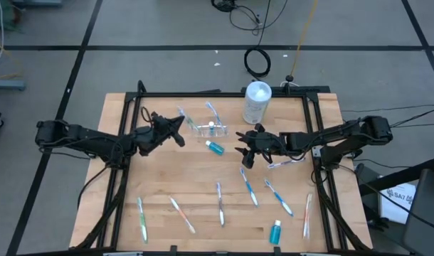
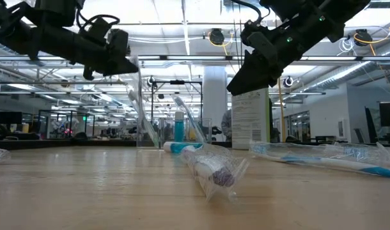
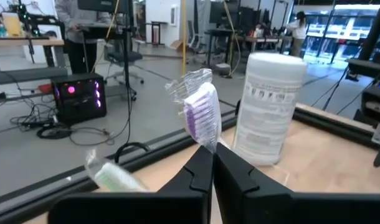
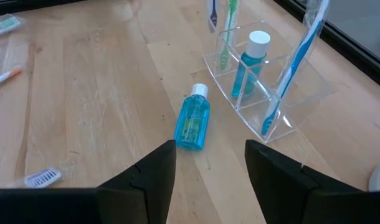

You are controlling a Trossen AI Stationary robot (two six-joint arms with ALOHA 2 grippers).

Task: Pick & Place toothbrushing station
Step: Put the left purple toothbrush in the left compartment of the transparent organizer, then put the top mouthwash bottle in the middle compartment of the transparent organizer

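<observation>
Left jaws: we see the left gripper (image 3: pixel 212 163) raised above the tabletop (image 1: pixel 188 181), clamped on a wrapped toothbrush (image 3: pixel 201 115) whose purple-tinted bristles stand up just past the fingertips

Right jaws: the right gripper (image 4: pixel 210 162) hangs with its jaws apart and empty, aimed at a small blue bottle (image 4: pixel 193 121) lying on its side just beside the clear holder (image 4: pixel 265 93)

The station: the clear holder stands toward the far side of the tabletop between the two arms, with a blue brush (image 4: pixel 299 59), a green brush and an upright white-capped blue bottle (image 4: pixel 249 62) in its compartments; the white lidded container (image 1: pixel 257 102) stands near it

Still loose: several wrapped brushes (image 1: pixel 220 203) and another blue bottle (image 1: pixel 275 231) lie scattered along the near half of the tabletop

Risk, left side: we judge the grip thin, on a slippery wrapper near the head; the brush could swivel or slide out on the way, or its crinkled wrap could snag a compartment wall and miss the slot

Risk, right side: the lying bottle is round and could roll away from closing jaws; it rests so near the holder that a wide approach might nudge the light holder and tip the brushes leaning in it

Risk, shared: both arms converge on the same small holder and could crowd each other there
</observation>
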